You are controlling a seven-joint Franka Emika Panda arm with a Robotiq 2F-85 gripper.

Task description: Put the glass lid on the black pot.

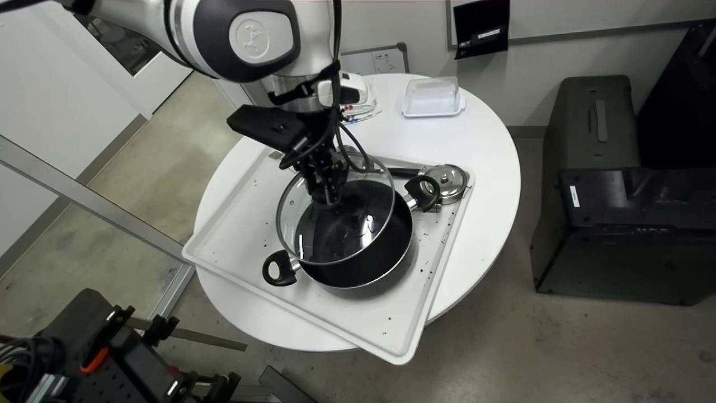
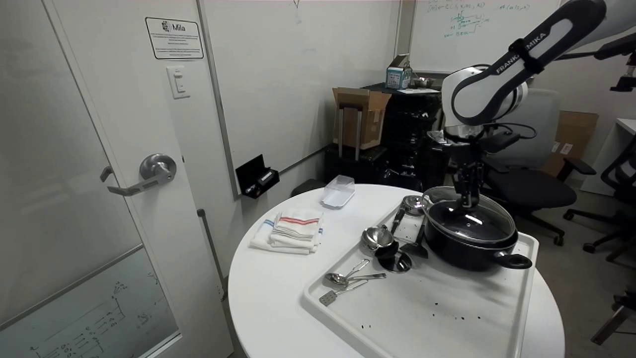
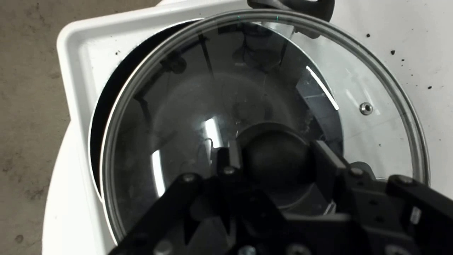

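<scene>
The glass lid is round and clear with a thin metal rim; it also shows in an exterior view and the wrist view. The black pot stands on the tray under it, also visible in an exterior view and the wrist view. My gripper is shut on the lid's dark knob, one finger on each side. The lid overlaps the pot's opening but sits off-centre, overhanging one side. Whether its rim touches the pot cannot be told.
A white tray on the round table bears the pot. Metal ladles and a dark spatula lie close beside the pot, with small spoons farther off. Folded towels and a clear plastic box stand on the table.
</scene>
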